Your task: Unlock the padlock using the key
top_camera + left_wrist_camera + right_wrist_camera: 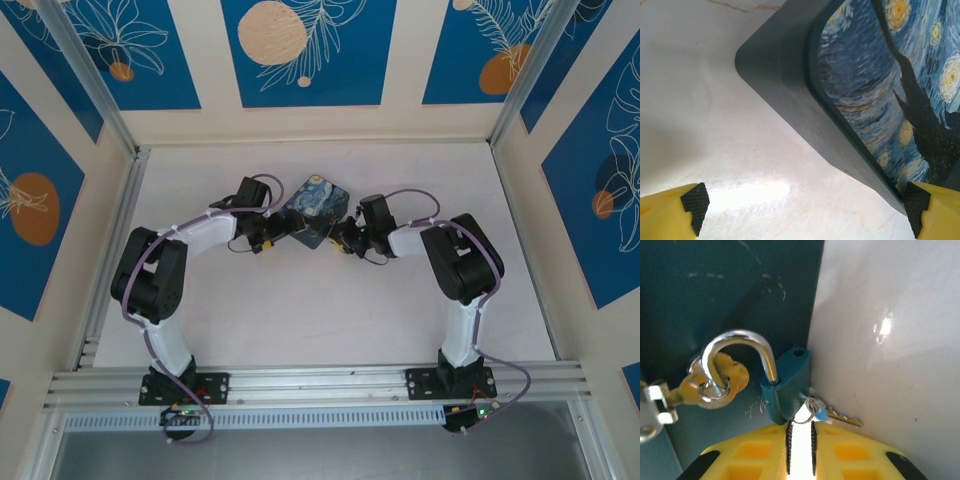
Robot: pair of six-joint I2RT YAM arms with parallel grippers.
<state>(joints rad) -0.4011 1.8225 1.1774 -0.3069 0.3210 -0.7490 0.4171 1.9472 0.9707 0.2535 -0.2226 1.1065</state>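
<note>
padlock (pixel 784 392): I guess tiny, light, hard, slippery; hold its blue body | key (pixel 841 418): thin, stiff | right pincer (pixel 800 447): pressed together, can't tell if pinching | left pincer (pixel 805 210): spread

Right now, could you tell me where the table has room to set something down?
Bare: the table from the tin down to the near rail, and the strip behind the tin. Crowded: the tin's near sides, where the left gripper, right gripper and padlock sit.

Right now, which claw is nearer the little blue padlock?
Right. The right claw nearly touches the padlock; the left claw is across the Starry Night tin.
</note>
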